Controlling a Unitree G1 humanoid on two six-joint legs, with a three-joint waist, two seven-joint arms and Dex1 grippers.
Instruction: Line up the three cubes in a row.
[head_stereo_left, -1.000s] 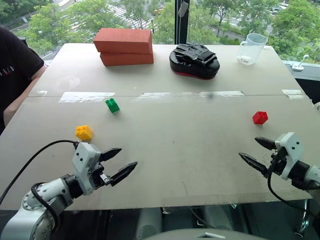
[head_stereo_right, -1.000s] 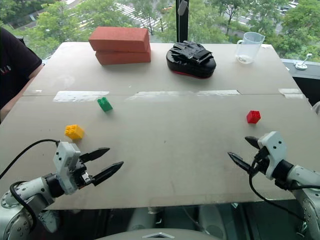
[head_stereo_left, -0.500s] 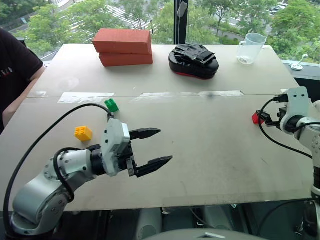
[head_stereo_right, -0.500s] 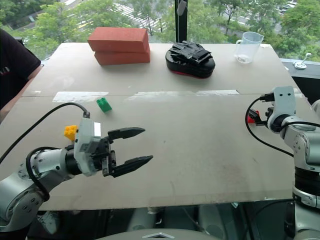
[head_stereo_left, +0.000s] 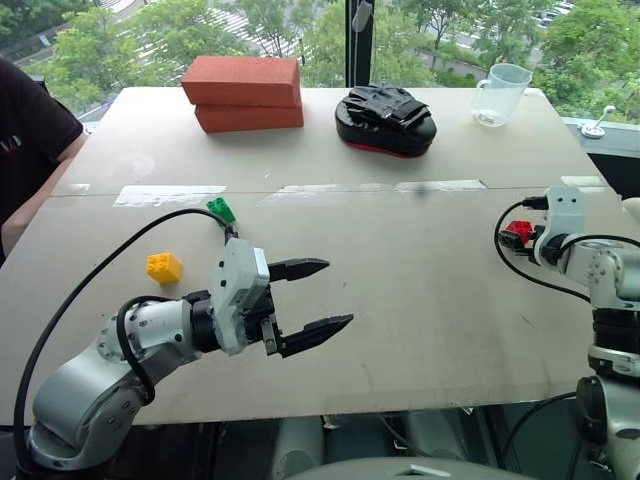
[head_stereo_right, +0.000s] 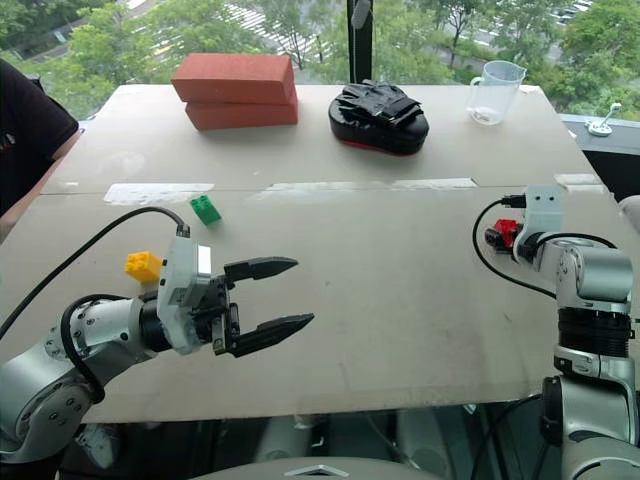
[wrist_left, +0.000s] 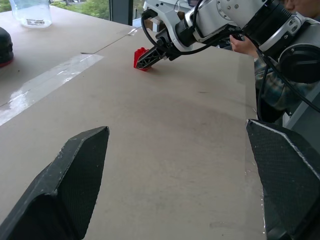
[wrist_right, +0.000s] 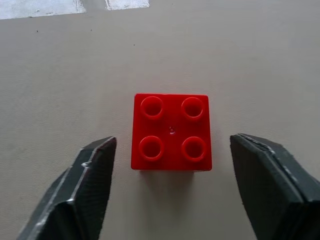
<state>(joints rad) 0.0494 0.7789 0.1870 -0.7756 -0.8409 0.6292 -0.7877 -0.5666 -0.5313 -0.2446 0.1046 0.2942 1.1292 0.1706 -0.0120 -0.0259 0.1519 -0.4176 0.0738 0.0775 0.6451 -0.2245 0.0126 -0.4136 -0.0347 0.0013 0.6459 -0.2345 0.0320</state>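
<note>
- The right gripper (wrist_right: 170, 165) points down at the table (head_stereo_left: 400, 260), its two black, finely textured fingers (wrist_right: 85, 190) standing apart on either side of the red cube (wrist_right: 171, 131) without touching it; a gap shows on both sides.
- The red cube is glossy plastic, square from above, with four round studs on top; it sits flat on the matte beige board.
- The left gripper (head_stereo_left: 312, 297) hangs above the table, well apart from the right one, with its pointed black fingers spread wide and nothing between them.
- Behind the left gripper's wrist lies the yellow cube (head_stereo_left: 164, 267), studded plastic; beyond it is the green cube (head_stereo_left: 221, 209), partly hidden by a black cable.
- Strips of shiny tape (head_stereo_left: 170, 194) cross the board beyond both grippers.
- At the far edge are two stacked red-orange bricks (head_stereo_left: 243, 92), a black rounded pad (head_stereo_left: 386, 119), and a clear plastic jug (head_stereo_left: 500, 96).
</note>
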